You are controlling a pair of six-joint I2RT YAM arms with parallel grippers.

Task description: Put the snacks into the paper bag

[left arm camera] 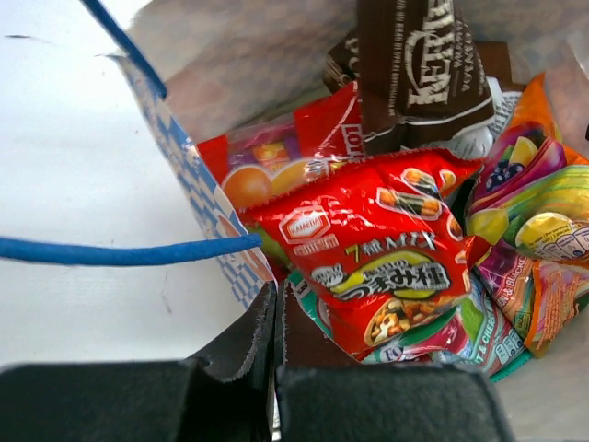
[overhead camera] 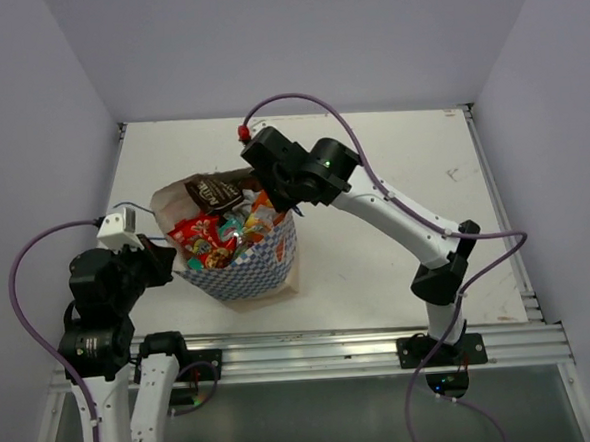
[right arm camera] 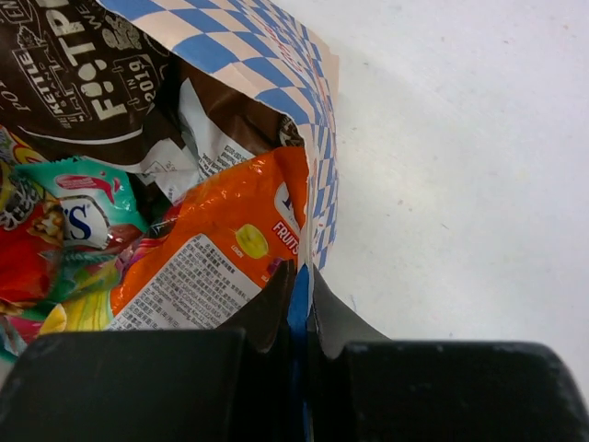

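The paper bag (overhead camera: 256, 268) stands upright left of the table's middle, and several snacks (overhead camera: 219, 236) lie inside it. My left gripper (overhead camera: 170, 259) is shut on the bag's left rim. In the left wrist view the gripper (left arm camera: 273, 304) pinches the checked wall (left arm camera: 198, 175) beside a blue cord handle (left arm camera: 120, 250). A red packet (left arm camera: 377, 249) and a brown bag (left arm camera: 423, 64) lie in the bag. My right gripper (overhead camera: 284, 208) is shut on the right rim. In the right wrist view it (right arm camera: 299, 285) clamps the wall (right arm camera: 276, 55) and blue cord, next to an orange pack (right arm camera: 230, 239).
The white table (overhead camera: 392, 165) spreads behind and to the right of the bag. A metal rail (overhead camera: 333, 344) runs along the near edge. Purple cables (overhead camera: 24, 288) loop from both arms. Grey walls stand on three sides.
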